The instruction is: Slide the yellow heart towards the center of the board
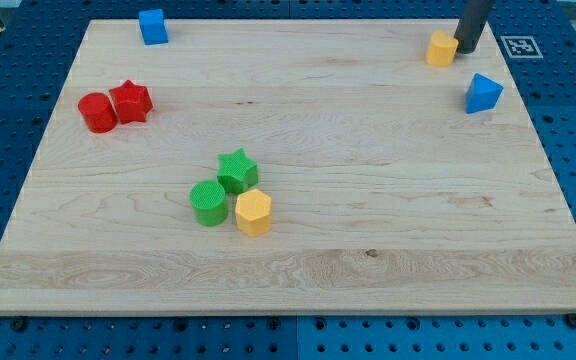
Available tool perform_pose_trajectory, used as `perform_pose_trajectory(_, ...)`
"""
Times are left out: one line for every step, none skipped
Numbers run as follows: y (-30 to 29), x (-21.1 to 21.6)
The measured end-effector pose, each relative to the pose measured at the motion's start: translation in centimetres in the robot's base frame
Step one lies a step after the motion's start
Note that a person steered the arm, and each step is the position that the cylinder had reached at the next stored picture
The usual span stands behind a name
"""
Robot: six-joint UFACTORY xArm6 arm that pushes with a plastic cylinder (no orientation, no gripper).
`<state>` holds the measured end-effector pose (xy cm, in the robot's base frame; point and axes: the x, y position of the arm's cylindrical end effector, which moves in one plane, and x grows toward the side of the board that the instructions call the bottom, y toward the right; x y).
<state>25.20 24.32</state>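
Note:
The yellow heart [441,48] sits near the view's top right corner of the wooden board [368,200]. My tip [465,49] stands just to the right of the heart, touching or almost touching its right side. The dark rod rises from there out of the view's top edge.
A blue triangular block [483,93] lies below and right of the heart. A blue cube [152,26] is at top left. A red cylinder [97,113] and red star [130,101] sit at left. A green star [237,170], green cylinder [208,203] and yellow hexagon [253,212] cluster left of centre.

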Motion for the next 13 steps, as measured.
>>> perform_pose_trajectory(0.0, -1.6)
perform_pose_trajectory(-0.4, -1.5)
perform_pose_trajectory(-2.3, -1.2)
perform_pose_trajectory(-3.8, -0.5)
perform_pose_trajectory(-3.2, 1.8)
perform_pose_trajectory(-3.0, 4.2)
perform_pose_trajectory(-3.1, 6.0)
perform_pose_trajectory(-3.6, 7.7)
perform_pose_trajectory(-5.7, 7.7)
perform_pose_trajectory(-8.6, 7.7)
perform_pose_trajectory(-11.8, 7.5)
perform_pose_trajectory(-14.9, 6.8)
perform_pose_trajectory(-17.5, 6.1)
